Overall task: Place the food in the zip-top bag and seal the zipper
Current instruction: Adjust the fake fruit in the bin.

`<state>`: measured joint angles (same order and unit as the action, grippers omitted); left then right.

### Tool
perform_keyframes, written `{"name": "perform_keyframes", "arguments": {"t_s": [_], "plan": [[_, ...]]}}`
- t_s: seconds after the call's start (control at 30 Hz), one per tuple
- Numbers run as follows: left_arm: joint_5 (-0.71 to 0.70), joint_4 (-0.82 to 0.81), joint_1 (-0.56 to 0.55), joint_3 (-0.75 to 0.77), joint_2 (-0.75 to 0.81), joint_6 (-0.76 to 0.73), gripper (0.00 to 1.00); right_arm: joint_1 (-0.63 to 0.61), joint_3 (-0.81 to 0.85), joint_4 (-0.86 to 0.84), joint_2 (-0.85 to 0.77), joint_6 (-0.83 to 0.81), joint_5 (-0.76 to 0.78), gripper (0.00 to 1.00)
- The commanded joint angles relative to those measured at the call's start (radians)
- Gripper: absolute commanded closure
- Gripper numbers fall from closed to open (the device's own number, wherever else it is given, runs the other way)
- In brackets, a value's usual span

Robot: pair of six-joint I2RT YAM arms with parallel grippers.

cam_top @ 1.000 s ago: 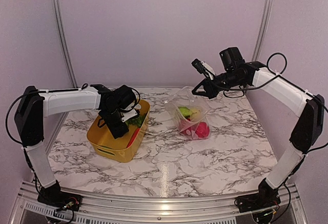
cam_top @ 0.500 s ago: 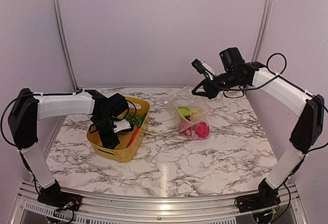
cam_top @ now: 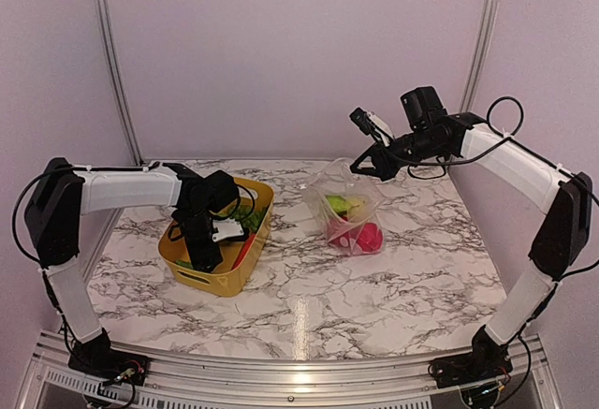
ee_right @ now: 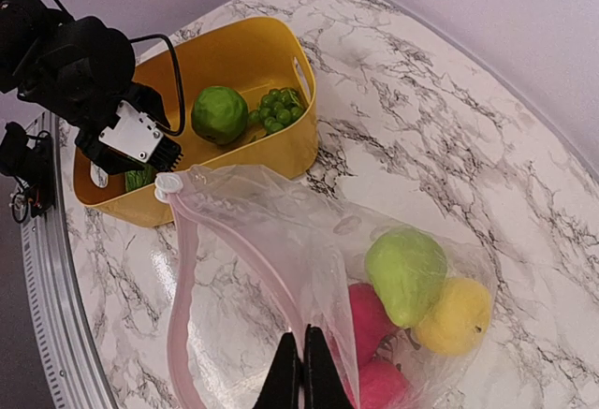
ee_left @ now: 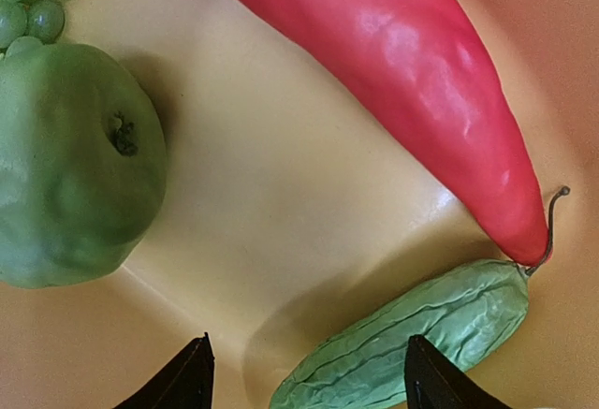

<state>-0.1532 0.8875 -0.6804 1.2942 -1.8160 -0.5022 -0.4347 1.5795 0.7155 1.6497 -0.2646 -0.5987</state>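
**Left arm in bin, right arm holding bag up**

The left arm reached forward and bent down at the wrist into the yellow bin (cam_top: 221,284). The left gripper (ee_left: 309,376) pointed at the bin floor, fingers spread and gripping nothing, poised over a green ridged cucumber (ee_left: 412,329). A red pepper (ee_left: 412,81), a green fruit (ee_left: 65,166) and green grapes (ee_left: 33,2) lay nearby.

The right arm was stretched high over the table's far side. The right gripper (ee_right: 301,376) was pinched tight on the zip-top bag (ee_right: 281,241) at its mouth, holding the zipper (ee_right: 172,306) agape. The bag's base rested on the marble table (cam_top: 393,278), holding a green pear (ee_right: 404,273), a yellow fruit (ee_right: 456,315) and red pieces (ee_right: 370,320).
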Motion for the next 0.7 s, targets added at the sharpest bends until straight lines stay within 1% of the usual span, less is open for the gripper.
{"name": "perform_keyframes", "arguments": {"t_s": [0.0,0.2,0.23,0.37,0.43,0.53,0.67], "plan": [[0.046,0.029,0.002,0.014,-0.046,-0.002,0.28,-0.002,-0.001,0.000,-0.004,-0.013,0.002,1.00],[-0.124,-0.085,0.003,0.063,-0.006,0.031,0.34,-0.002,-0.003,0.001,-0.011,-0.013,0.002,1.00],[-0.132,-0.093,0.002,0.072,0.010,0.032,0.34,-0.002,-0.005,0.000,-0.012,-0.014,0.004,1.00],[-0.097,-0.063,0.002,0.099,0.069,0.021,0.32,-0.002,-0.010,-0.001,-0.018,-0.016,0.007,1.00],[-0.006,-0.002,0.001,0.100,0.086,-0.003,0.30,-0.002,-0.010,-0.002,-0.018,-0.016,0.007,1.00],[0.076,0.038,0.001,0.043,0.119,-0.032,0.27,-0.002,-0.008,-0.002,-0.018,-0.016,0.004,1.00],[0.107,0.049,0.001,-0.036,0.137,-0.064,0.26,-0.002,-0.008,-0.002,-0.017,-0.015,0.000,1.00]]}}
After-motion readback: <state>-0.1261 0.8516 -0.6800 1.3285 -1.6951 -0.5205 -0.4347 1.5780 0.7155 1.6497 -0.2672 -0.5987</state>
